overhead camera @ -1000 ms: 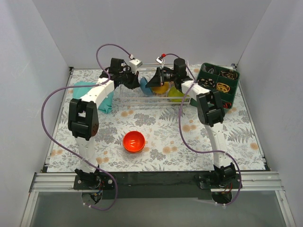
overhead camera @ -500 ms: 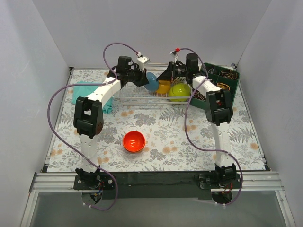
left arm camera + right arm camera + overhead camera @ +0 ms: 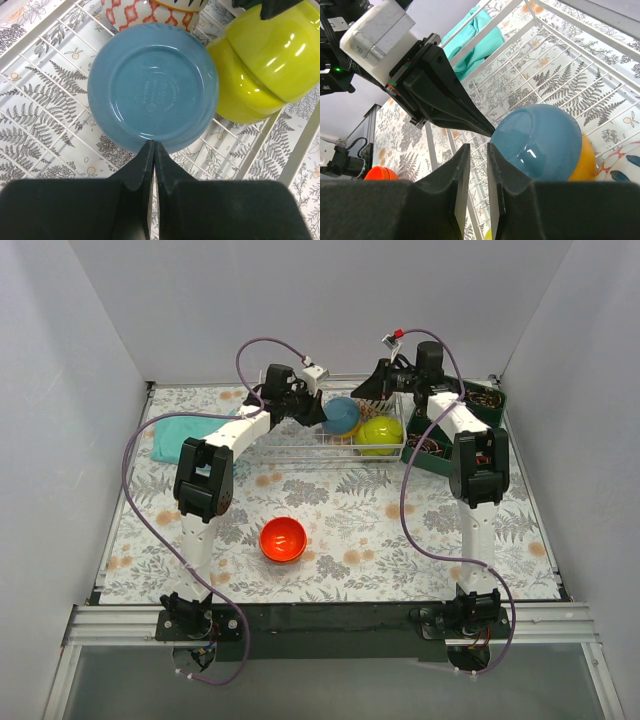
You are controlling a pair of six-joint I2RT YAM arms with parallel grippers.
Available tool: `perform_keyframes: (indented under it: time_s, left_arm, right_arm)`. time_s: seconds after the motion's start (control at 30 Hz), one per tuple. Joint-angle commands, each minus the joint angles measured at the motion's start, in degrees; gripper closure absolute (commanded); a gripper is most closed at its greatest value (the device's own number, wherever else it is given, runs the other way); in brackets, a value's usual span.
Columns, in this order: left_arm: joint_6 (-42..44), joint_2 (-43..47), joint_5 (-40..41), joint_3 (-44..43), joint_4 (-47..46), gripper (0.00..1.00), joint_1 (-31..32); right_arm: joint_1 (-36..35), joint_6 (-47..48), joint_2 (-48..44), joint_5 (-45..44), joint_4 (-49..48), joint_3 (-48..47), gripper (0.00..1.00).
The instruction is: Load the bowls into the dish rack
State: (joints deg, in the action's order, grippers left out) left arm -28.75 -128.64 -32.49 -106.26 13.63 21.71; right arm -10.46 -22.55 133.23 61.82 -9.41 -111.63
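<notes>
Seen from above, the left gripper [image 3: 318,416] is closed, and its tips are laid against the edge of the blue bowl [image 3: 341,416]. That bowl is stood on edge inside the dish rack [image 3: 290,448]. The right gripper [image 3: 372,393] is held just beyond that bowl, over the rack's far side. A lime-green bowl [image 3: 381,434] is lodged in the rack past the blue one, to the right of the left claw. The red-orange bowl [image 3: 283,539] is left on the table [image 3: 400,530], nearer the robot than both claws.

In the left wrist view, the fingers [image 3: 142,165] are pressed together. The blue bowl's underside is presented straight ahead, touching their tips; whether its rim is pinched cannot be told. Ahead and to the right, a second lime-green bowl [image 3: 240,95] is stacked close against the first. An orange-patterned bowl [image 3: 145,15] is seen beyond the blue one.

In the right wrist view, the jaws are parted slightly and nothing is held between them. The blue bowl is set ahead and to the right of its tips, with an orange-yellow bowl [image 3: 586,161] tucked behind.
</notes>
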Motion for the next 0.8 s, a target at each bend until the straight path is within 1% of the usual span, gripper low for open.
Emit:
perform_keyframes:
  time_s: [0.0,0.13,0.2,0.3,0.33,0.43,0.47,0.53,0.57,0.6,0.67,0.7,0.77]
  left_arm:
    - [-0.51,0.41,0.23,-2.2,-1.85,1.0,0.87]
    - [-0.78,0.49,0.32,-2.9,-2.11,1.0,1.14]
    - [-0.87,1.02,0.59,-2.9,-1.94,1.0,1.22]
    - [0.18,3.91,1.64,-1.24,-1.24,1.0,1.22]
    - [0.62,6.53,1.9,-0.45,-0.89,1.0,1.14]
    - [2.64,11.64,2.69,4.38,-0.71,1.0,1.05]
    - [3.08,15.22,2.87,7.7,-0.71,0.99,1.05]
    - [3.53,19.46,4.1,11.05,-0.97,0.96,0.87]
    - [3.62,23.39,4.8,12.81,-1.06,0.93,0.87]
    - [3.44,25.26,5.5,16.22,-1.06,0.89,0.79]
    - [3.0,29.13,7.52,19.58,-1.15,0.86,0.61]
    - [2.74,32.8,8.83,23.16,-1.15,0.81,0.61]
    - [1.42,36.51,13.05,26.7,-1.59,0.71,0.26]
  right_arm:
    - [0.35,2.68,-4.03,-0.04,0.97,0.98,0.72]
    - [0.35,4.17,-5.34,0.14,1.94,1.86,0.72]
    - [0.35,6.89,-5.87,0.14,4.13,1.95,0.72]
    - [0.44,12.06,-7.89,-1.18,9.31,2.21,0.72]
    - [0.35,13.65,-9.03,-1.53,11.32,2.65,0.71]
    - [0.44,19.28,-12.01,-3.63,16.96,4.14,0.7]
    - [0.35,20.16,-12.9,-4.94,17.93,4.67,0.69]
    - [0.35,22.36,-15.18,-5.57,20.47,5.98,0.69]
    - [0.26,24.37,-15.97,-6.62,21.18,6.51,0.68]
    - [0.26,25.26,-16.77,-7.06,22.67,6.87,0.68]
    - [-0.17,29.3,-18.96,-8.11,24.87,7.92,0.67]
    - [-0.52,30.88,-19.84,-8.64,26.44,8.18,0.67]
    - [-2.1,36.13,-22.3,-9.87,30.31,9.67,0.67]
